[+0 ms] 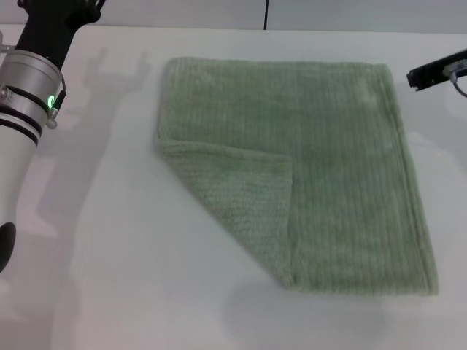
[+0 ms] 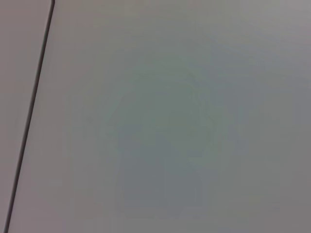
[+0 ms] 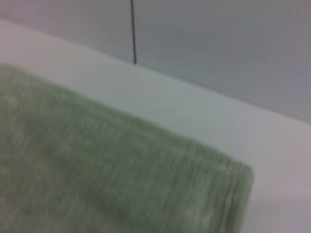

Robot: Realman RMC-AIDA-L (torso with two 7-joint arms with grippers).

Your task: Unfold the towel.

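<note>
The pale sage-green towel lies flat on the white table in the head view. Its near left corner is folded over onto itself as a triangular flap. My left arm stands at the far left edge, away from the towel, and its gripper is out of view. My right gripper shows as a dark tip at the far right, just beyond the towel's far right corner. The right wrist view shows that towel corner close up. The left wrist view shows only a blank wall.
The table's far edge meets a pale wall with a dark vertical seam. Bare white tabletop surrounds the towel on the left and in front.
</note>
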